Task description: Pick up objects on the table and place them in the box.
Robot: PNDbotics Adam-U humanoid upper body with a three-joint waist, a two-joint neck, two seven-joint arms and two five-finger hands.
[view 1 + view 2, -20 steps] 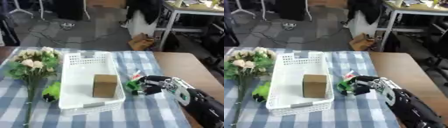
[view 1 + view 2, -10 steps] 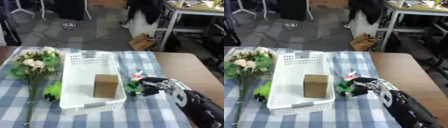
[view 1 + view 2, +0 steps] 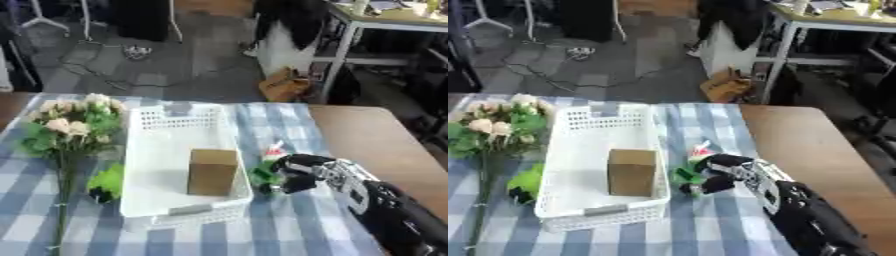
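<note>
In the left eye view, my right hand (image 3: pixel 308 169) was open at a green-and-red object (image 3: pixel 267 172) on the checked surface (image 3: pixel 289 230), right of the white box (image 3: pixel 175 150). In the right eye view, flowers (image 3: pixel 496 125) lay left; cluttered floor (image 3: pixel 562 55) filled the top.

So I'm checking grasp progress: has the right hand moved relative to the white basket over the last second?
No clear move. The right hand stays open at the green and red thing, just right of the white basket, at its near right corner.
</note>
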